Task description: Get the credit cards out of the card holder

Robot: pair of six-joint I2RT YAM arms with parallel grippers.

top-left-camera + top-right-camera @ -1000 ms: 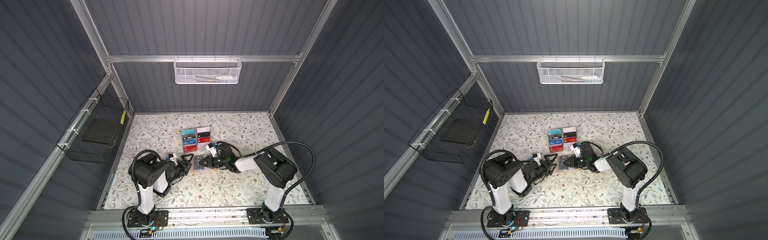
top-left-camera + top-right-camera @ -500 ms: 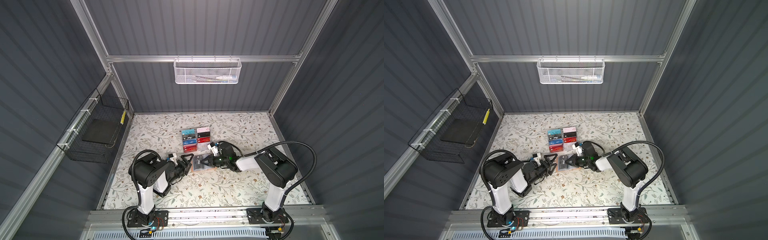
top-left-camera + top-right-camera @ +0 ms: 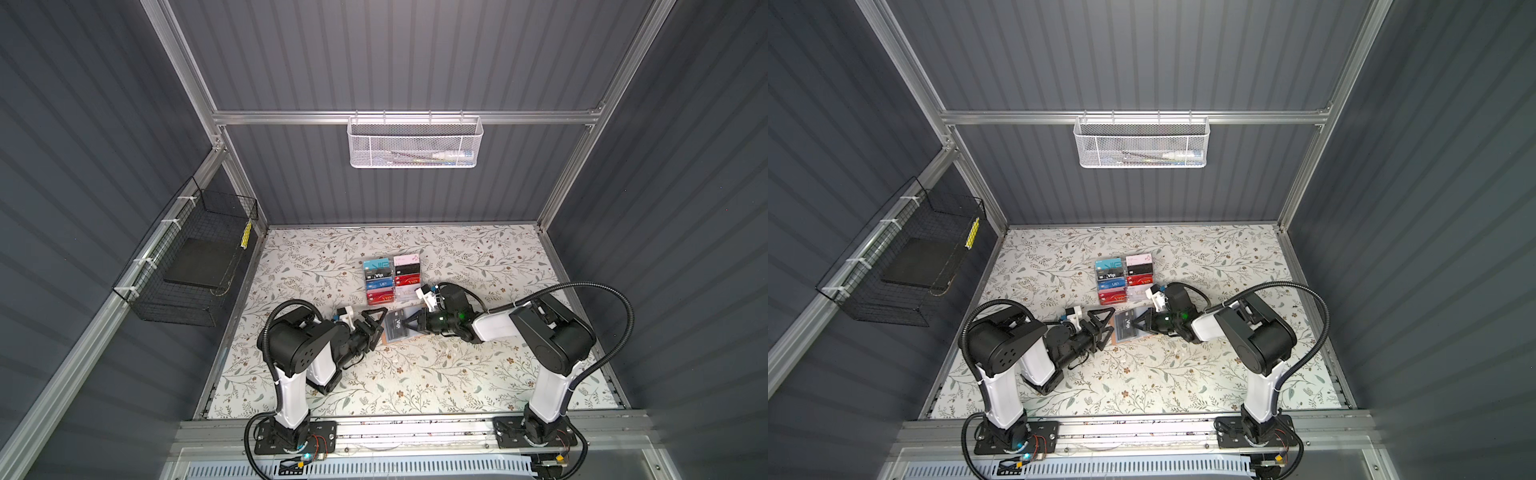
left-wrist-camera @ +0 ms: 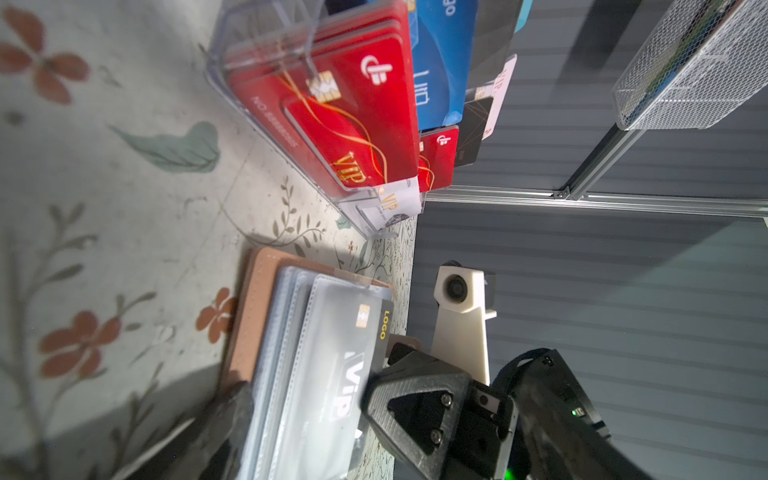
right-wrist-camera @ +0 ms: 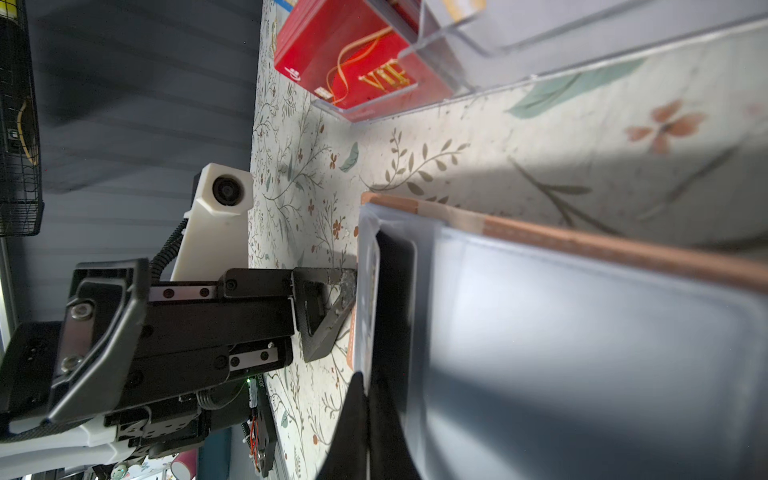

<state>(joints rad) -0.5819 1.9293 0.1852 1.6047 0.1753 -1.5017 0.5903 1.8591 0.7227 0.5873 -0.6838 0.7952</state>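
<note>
Floral-print tabletop [image 3: 415, 374] covers the floor of a grey-walled booth, and both arm bases are bolted to the near rail. From there the left arm folds at its elbow and lies low, pointing toward the middle. The left gripper [image 3: 379, 322] is spread fully with nothing between its jaws, one finger [image 5: 320, 278] just beside the end of the card holder [image 3: 390, 338]. The right arm rises from its base, bends at a high elbow and stretches its forearm low toward the left, wrist rolled onto its side. The right gripper [image 3: 405, 328] is closed tight, its tips meeting over the holder. In the left wrist view they seem to pinch the exposed edge of the black card [image 4: 384, 332], which sits mostly inside a clear pocket page. The holder lies flat and open between the two grippers, tan cover down. Just beyond it stands the clear acrylic rack [image 3: 392, 278], filled with teal, black, blue, red and pink cards. Farther back, a white mesh basket [image 3: 413, 143] hangs on the rear wall
</note>
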